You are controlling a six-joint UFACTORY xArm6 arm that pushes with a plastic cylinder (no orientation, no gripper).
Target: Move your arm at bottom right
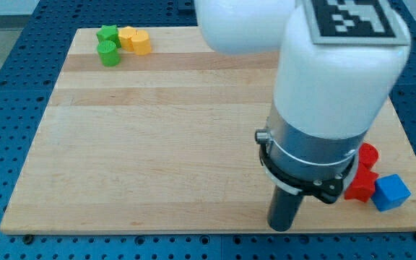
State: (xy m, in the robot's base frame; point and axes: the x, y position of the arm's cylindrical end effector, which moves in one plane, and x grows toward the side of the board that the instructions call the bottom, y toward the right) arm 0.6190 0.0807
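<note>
White robot arm fills the foreground; my tip, a bare rod with no pincer, touches the wooden counter at the view's bottom right, near red blocks and a blue cube.

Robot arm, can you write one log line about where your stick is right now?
tip: bottom right of wooden board | left of red blocks, blue cube, not touching | green blocks, yellow blocks: top left

Board: four blocks at its top-left corner; three blocks at bottom-right (tip left of these).
</note>
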